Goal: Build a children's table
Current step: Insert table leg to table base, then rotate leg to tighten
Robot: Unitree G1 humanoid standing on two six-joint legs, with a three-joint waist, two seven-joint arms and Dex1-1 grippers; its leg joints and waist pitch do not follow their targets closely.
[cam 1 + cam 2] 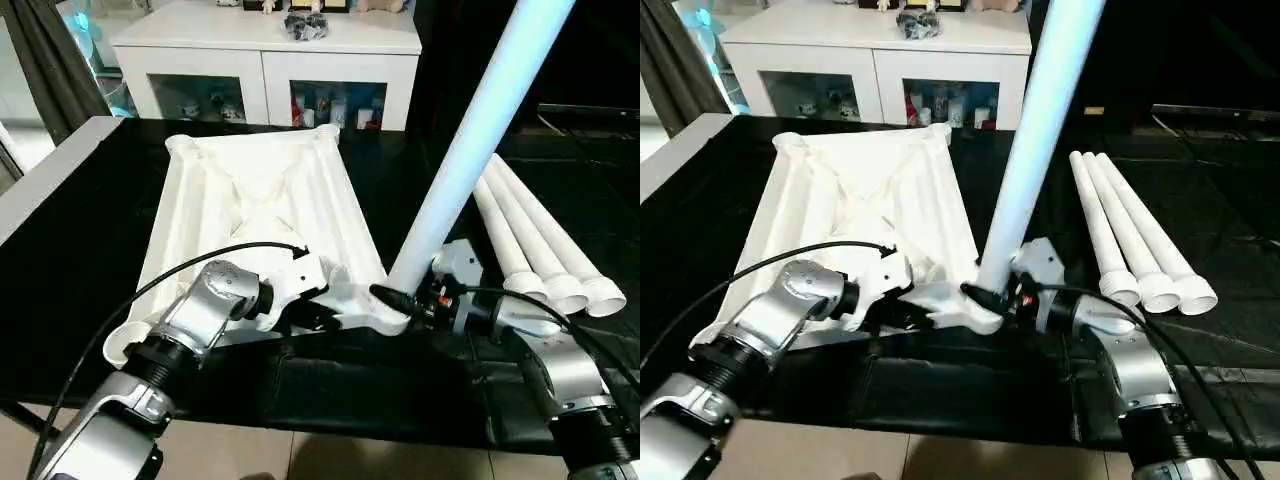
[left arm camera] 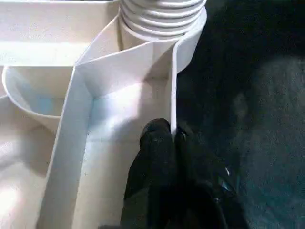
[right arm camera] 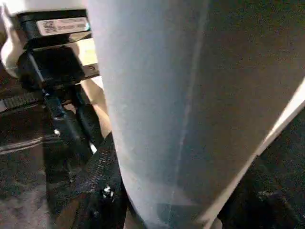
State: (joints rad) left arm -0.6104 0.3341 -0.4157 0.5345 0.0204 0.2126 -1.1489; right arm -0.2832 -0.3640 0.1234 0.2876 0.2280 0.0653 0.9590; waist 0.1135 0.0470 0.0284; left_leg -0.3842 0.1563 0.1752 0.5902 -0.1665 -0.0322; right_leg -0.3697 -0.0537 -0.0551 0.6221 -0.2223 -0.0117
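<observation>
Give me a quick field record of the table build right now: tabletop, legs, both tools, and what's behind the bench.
tabletop: white, underside up on the black bench, ribs showing
standing leg: its lower end at the tabletop's near right corner socket, leaning up and to the right
spare legs: three, lying side by side on the bench right of the tabletop
left tool: shut on the tabletop's edge wall near that corner
right tool: around the standing leg's lower end
background: white glass-door cabinet

Tabletop lying underside up on the black table, one leg standing in its near right socket, three legs side by side to its right, cabinet behind
</observation>
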